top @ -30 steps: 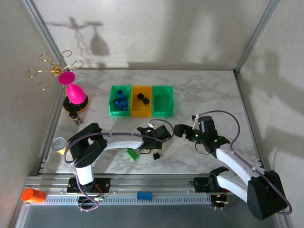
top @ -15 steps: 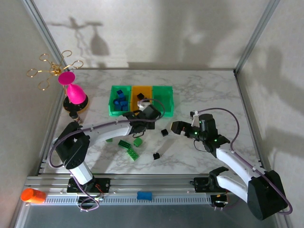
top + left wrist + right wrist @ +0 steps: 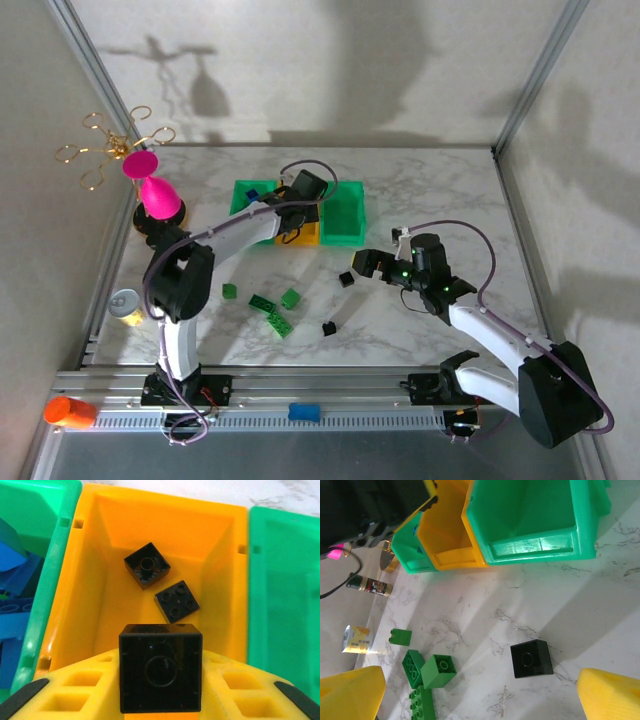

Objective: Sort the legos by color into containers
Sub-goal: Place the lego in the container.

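- Black plastic showed between the yellow fingers (image 3: 75, 685) of the left gripper (image 3: 160, 690). It was clenched on a black brick (image 3: 160, 667), held over the near end of the orange bin (image 3: 220, 550).
- On that bin's floor lay a second black brick (image 3: 147, 565) and a third black brick (image 3: 176, 600), close together.
- Blue bricks (image 3: 15, 580) were piled in the left green bin (image 3: 45, 510), which touched the orange bin on one side. The right green bin (image 3: 285, 580) touched it on the other.
- From above, the left arm reached far across the marble table (image 3: 430, 190) to the row of bins.
- The right gripper (image 3: 362, 263) had its jaws spread wide and grasped nothing. It hung low over the table, just beside a loose black brick (image 3: 531, 658).
- Another small black piece (image 3: 328, 327) sat nearer the arm bases.
- Green legos (image 3: 439, 670) lay scattered on the table in front of the bins. A single green piece (image 3: 229, 291) lay off to the left of them.
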Controlling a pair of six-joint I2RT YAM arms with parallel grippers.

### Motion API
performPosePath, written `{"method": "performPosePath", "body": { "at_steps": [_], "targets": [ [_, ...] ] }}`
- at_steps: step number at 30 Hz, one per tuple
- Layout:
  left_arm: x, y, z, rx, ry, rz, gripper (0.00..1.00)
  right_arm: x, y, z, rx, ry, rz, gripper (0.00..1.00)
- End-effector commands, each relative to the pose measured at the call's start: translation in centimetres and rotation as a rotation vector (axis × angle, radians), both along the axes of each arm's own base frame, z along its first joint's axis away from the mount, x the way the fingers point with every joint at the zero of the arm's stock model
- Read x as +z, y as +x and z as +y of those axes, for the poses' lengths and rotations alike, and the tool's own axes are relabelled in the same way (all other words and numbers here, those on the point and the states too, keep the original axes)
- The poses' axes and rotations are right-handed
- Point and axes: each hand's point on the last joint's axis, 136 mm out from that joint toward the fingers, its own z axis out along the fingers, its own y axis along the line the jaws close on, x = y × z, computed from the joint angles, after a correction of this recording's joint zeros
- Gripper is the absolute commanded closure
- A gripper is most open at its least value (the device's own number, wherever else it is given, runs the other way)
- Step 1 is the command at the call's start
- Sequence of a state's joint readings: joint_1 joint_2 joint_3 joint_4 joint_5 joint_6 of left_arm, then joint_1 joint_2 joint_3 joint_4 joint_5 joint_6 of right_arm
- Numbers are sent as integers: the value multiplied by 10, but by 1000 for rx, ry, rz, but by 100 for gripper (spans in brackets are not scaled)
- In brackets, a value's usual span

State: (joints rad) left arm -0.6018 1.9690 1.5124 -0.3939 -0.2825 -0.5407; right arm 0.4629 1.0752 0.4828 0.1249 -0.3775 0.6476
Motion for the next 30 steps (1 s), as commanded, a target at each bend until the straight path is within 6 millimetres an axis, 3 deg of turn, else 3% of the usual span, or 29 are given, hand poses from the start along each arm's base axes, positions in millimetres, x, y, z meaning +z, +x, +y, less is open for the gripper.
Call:
{"method": "performPosePath", "body": {
  "at_steps": [1,9,17,25,30],
  "targets": [
    [-9,16,1,-5,9,7,63,16,7,3,-11,17,-44,1],
    [-21,26,5,21,39,25,57,13,8,2,-13,3,-50,1],
    [3,20,5,36,5,-2,54,3,7,6,37,-46,-23,1],
    [56,-16,-11,-23,-68,-77,53,-11,3,-4,12,-83,21,1],
    [65,-58,-43,-127,-96,-73,52,-18,0,-23,-46,-83,56,1]
  ]
}}
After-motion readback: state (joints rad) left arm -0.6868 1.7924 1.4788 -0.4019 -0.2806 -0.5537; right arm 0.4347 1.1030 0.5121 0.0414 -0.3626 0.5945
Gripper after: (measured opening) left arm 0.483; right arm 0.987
